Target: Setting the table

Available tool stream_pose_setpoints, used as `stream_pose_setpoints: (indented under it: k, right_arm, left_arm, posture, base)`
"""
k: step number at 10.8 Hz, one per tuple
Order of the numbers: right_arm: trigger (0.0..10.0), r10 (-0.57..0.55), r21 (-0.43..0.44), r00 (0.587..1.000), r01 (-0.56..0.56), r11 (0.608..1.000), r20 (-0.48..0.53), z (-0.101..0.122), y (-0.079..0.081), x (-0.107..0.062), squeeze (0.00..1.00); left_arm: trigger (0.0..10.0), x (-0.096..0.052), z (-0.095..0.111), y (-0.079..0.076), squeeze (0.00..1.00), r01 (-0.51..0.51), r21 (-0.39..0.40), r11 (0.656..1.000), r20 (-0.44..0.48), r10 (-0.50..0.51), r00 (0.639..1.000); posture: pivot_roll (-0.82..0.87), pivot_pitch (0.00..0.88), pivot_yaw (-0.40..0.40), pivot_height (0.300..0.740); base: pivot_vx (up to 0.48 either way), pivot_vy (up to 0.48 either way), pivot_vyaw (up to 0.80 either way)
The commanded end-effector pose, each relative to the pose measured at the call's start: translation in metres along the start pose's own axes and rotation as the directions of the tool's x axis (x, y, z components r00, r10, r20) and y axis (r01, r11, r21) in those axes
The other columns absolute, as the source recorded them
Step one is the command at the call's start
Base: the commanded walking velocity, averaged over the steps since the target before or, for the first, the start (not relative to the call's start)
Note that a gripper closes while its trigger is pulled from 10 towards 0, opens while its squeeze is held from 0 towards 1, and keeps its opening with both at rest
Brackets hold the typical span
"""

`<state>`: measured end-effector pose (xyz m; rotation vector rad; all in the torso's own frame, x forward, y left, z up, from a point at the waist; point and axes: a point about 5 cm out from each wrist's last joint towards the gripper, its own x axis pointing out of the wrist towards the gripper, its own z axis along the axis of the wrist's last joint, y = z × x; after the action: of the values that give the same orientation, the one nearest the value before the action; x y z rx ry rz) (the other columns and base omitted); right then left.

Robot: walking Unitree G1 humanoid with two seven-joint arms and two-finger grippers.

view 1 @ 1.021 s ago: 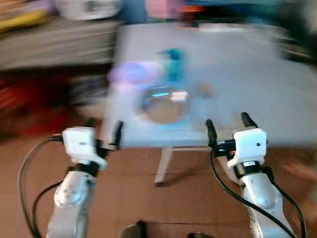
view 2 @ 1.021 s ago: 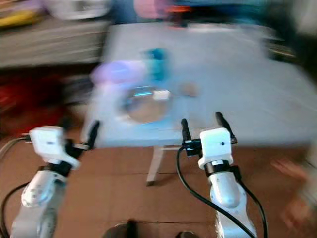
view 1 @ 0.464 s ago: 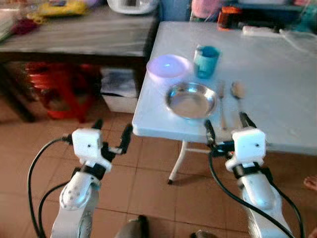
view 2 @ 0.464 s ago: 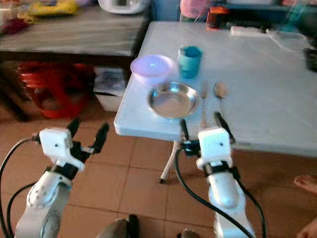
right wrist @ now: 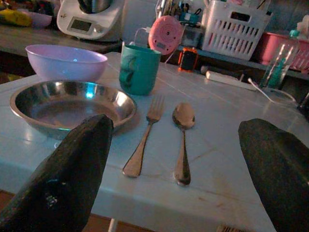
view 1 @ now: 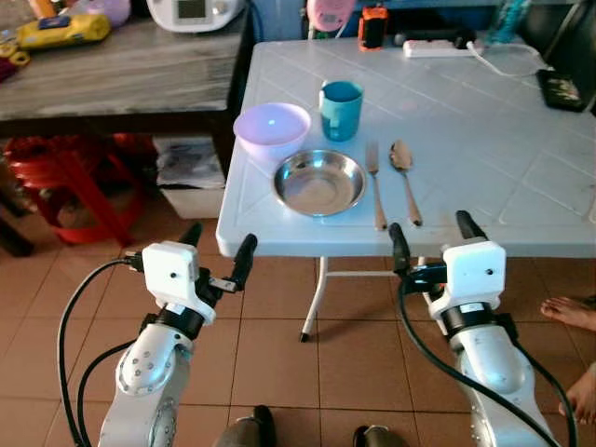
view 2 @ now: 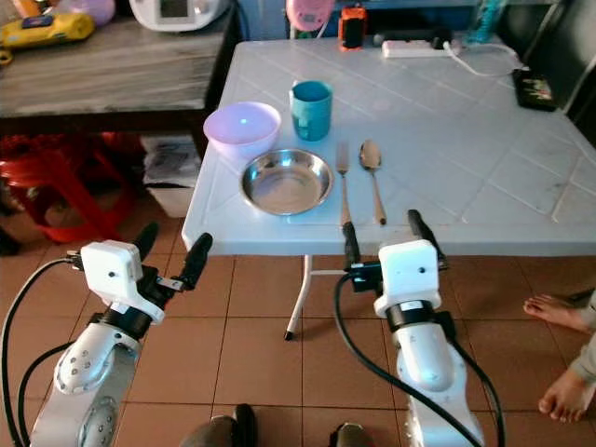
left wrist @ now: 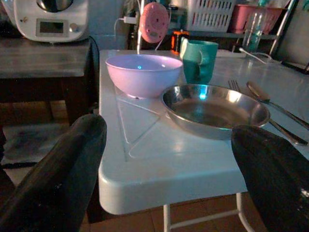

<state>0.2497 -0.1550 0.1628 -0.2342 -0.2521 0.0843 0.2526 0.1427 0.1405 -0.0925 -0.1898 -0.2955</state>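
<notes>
My right gripper (view 1: 430,240) hung with its fingers spread apart and holding nothing, just short of the near edge of the white tabletop (view 1: 484,158), while my left gripper (view 1: 217,251), likewise spread and empty, hovered over the tiled floor (view 1: 279,372) off the table's near left corner. Directly ahead of the right gripper lay a fork (view 1: 375,184) and a spoon (view 1: 404,177), side by side and apart, handles toward me. Beside the fork sat a shallow steel plate (view 1: 319,182), with a lilac bowl (view 1: 271,128) close behind its left rim and a teal cup (view 1: 341,97) behind it. The setting looked largely complete. By my reckoning, the fork and spoon would be light, stiff and slippery, lying flat on the tabletop with little room under them, best pinched across the narrow handle near its middle. The plate seemed rigid and slick, to be taken at its raised rim; the bowl and cup looked like light plastic, easily tipped if nudged, the cup best gripped around its wall. Farther out stood a wooden side table (view 1: 121,74) carrying a white appliance (view 1: 191,11), and a person's bare feet (view 1: 573,317) showed on the floor at my right.
</notes>
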Motion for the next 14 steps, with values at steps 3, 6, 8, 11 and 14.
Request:
stream_pose_setpoints:
  k: [3,6,8,11,14]
  right_arm:
    - [10.0,0.023,0.006,1.000,-0.023,1.000,0.017,0.0021,0.0055,0.0004,0.00]
    - [10.0,0.026,0.009,0.999,-0.027,1.000,0.019,0.0018,0.0084,0.0001,0.00]
    - [10.0,0.027,0.009,0.999,-0.027,1.000,0.020,0.0014,0.0090,-0.0001,0.00]
    - [10.0,0.035,0.010,0.999,-0.035,0.999,0.021,0.0003,0.0118,0.0008,0.00]
    - [10.0,0.039,0.003,0.999,-0.039,0.999,0.028,0.0009,0.0111,0.0015,0.00]
  left_arm:
    - [10.0,-0.0034,0.0029,0.0016,0.00,0.009,0.023,1.000,0.007,-0.010,1.000]
    - [10.0,-0.0035,0.0029,0.0014,0.00,0.014,0.030,0.999,0.005,-0.014,1.000]
    - [10.0,-0.0031,0.0023,0.0026,0.00,-0.013,0.017,1.000,0.005,0.013,1.000]
    - [10.0,-0.0048,0.0004,-0.0005,0.00,0.015,0.008,1.000,-0.005,-0.015,1.000]
    - [10.0,-0.0056,-0.0002,-0.0020,0.00,0.028,0.005,1.000,-0.006,-0.028,1.000]
  posture:
    - [-0.09,0.181,0.058,0.740]
    - [-0.08,0.182,0.064,0.740]
    - [-0.08,0.184,0.066,0.740]
    - [-0.08,0.183,0.064,0.740]
    - [-0.08,0.182,0.060,0.740]
  base:
    - [0.204,0.000,0.00]
    - [0.315,0.000,0.00]
    - [0.157,0.000,0.00]
    - [0.000,0.000,0.00]
    - [0.000,0.000,0.00]
